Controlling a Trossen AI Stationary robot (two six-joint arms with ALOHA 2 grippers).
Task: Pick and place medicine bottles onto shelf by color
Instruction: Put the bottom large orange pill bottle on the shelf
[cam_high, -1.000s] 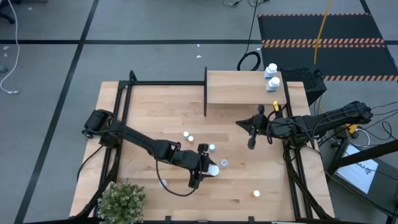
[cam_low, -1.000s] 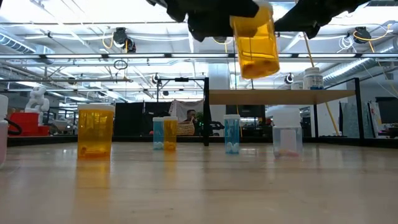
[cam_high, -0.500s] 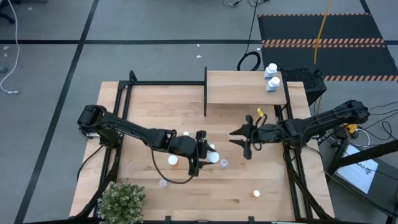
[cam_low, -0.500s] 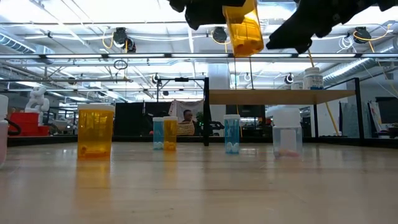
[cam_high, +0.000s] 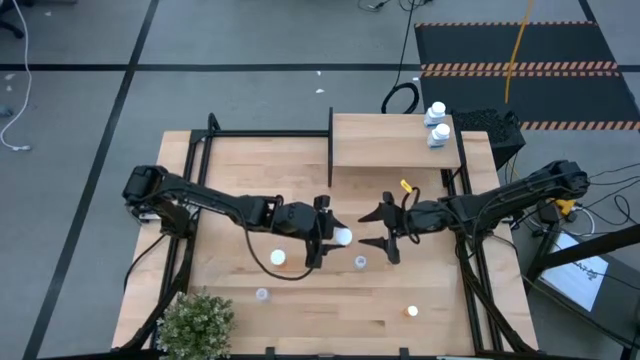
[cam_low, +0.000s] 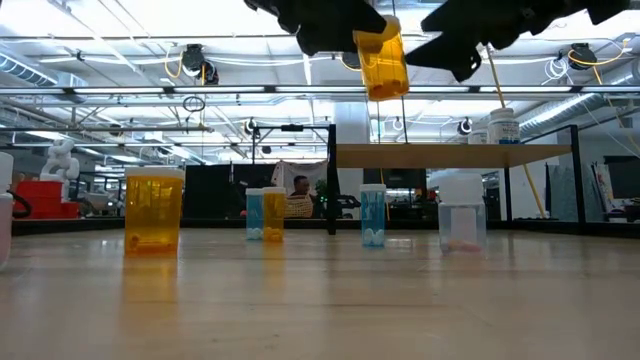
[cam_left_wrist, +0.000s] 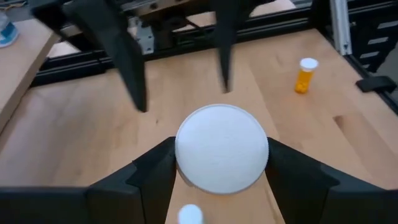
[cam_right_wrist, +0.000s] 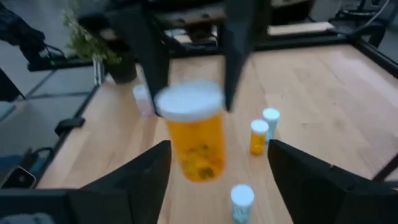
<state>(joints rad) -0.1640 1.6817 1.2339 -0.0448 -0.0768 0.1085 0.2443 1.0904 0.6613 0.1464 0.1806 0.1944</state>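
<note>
Light wood fills your high view: the left gripper (cam_high: 322, 232) sits over the table's middle, clamped on a white-capped bottle (cam_high: 342, 237), and the right gripper (cam_high: 383, 229) faces it from just beside, fingers spread wide and holding nothing. The shelf (cam_high: 392, 140) stands at the far edge with two pale bottles (cam_high: 437, 125) at its right end. A small bottle (cam_high: 360, 263) stands under the right gripper; others (cam_high: 277, 258) are scattered nearer you, one orange (cam_high: 411, 312) well apart at the front right.

From the low view you get what the top hides: the held bottle (cam_low: 383, 58) is orange and hangs high above the tabletop, tilted, cap up in the dark fingers. Below it, a large orange bottle (cam_low: 153, 210), a blue and orange pair (cam_low: 264, 213), a blue one (cam_low: 373, 214) and a clear one (cam_low: 461, 212) stand in a row.

Your left wrist view shows only the white cap (cam_left_wrist: 222, 147) wedged between its fingers (cam_left_wrist: 152, 171), with the other arm's two open fingers (cam_left_wrist: 127, 67) beyond.

The right wrist view shows the orange body (cam_right_wrist: 194, 139) gripped from behind by the left arm, and its own fingers (cam_right_wrist: 314, 177) stand apart on either side, not touching it.
</note>
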